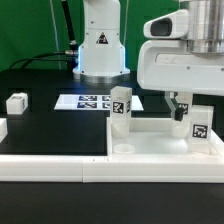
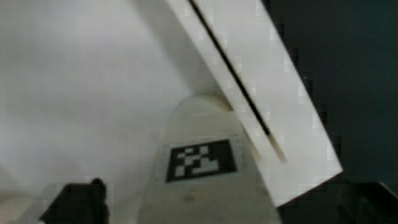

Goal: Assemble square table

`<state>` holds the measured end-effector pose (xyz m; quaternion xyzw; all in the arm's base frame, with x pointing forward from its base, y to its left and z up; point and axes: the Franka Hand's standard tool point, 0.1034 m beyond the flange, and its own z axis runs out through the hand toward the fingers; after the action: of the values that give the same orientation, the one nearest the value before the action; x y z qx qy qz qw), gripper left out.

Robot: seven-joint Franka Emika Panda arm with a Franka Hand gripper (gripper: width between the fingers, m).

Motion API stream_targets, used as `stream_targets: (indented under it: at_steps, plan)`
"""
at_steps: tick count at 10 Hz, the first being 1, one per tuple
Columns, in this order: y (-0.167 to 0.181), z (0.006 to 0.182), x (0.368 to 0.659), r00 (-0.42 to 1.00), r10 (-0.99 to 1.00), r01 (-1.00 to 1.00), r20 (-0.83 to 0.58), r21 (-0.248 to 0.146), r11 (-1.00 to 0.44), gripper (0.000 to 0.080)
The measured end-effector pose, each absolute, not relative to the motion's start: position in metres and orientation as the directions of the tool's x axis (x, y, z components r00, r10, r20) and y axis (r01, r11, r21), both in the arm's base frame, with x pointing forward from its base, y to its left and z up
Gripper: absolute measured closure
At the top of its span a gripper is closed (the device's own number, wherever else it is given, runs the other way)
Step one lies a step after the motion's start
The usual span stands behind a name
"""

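The white square tabletop point(image 1: 150, 140) lies at the exterior view's lower right with its raised rim up. Two white tagged legs stand on it: one at the back left corner point(image 1: 120, 106), one at the right point(image 1: 197, 122). My gripper point(image 1: 188, 110) hangs over the right leg, fingers straddling its top. In the wrist view that leg point(image 2: 205, 160) fills the space between my fingers; a narrow gap shows between the left finger point(image 2: 75, 203) and the leg, so my gripper point(image 2: 214, 208) looks open. Two loose legs lie at the left: one point(image 1: 16, 101) further back, one point(image 1: 2, 128) at the frame edge.
The marker board point(image 1: 92, 100) lies flat behind the tabletop, in front of the robot base point(image 1: 100, 50). A long white border rail point(image 1: 55, 166) runs along the table's front edge. The table is black.
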<state>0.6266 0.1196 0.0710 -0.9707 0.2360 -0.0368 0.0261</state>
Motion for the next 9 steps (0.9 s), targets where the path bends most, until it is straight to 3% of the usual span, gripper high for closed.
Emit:
stream_targets:
  at_steps: [2, 3, 5, 6, 7, 9]
  plan:
    - [0.1167, 0.0712, 0.629, 0.936, -0.34, -0.336, 0.087, -0.064, -0.94, 0.015]
    - [0.117, 0.0712, 0.629, 0.921, -0.381, -0.376, 0.084, -0.069, -0.924, 0.015]
    - [0.1165, 0.0712, 0.6291, 0.92, -0.382, -0.378, 0.084, -0.068, -0.923, 0.04]
    - [0.1172, 0.0711, 0.6289, 0.872, -0.485, -0.479, 0.074, -0.08, -0.874, 0.04]
    - [0.1168, 0.0707, 0.6287, 0.819, -0.569, -0.564, 0.065, -0.086, -0.821, 0.0509]
    - [0.116, 0.0704, 0.6285, 0.732, -0.679, -0.673, 0.052, -0.093, -0.734, 0.0509]
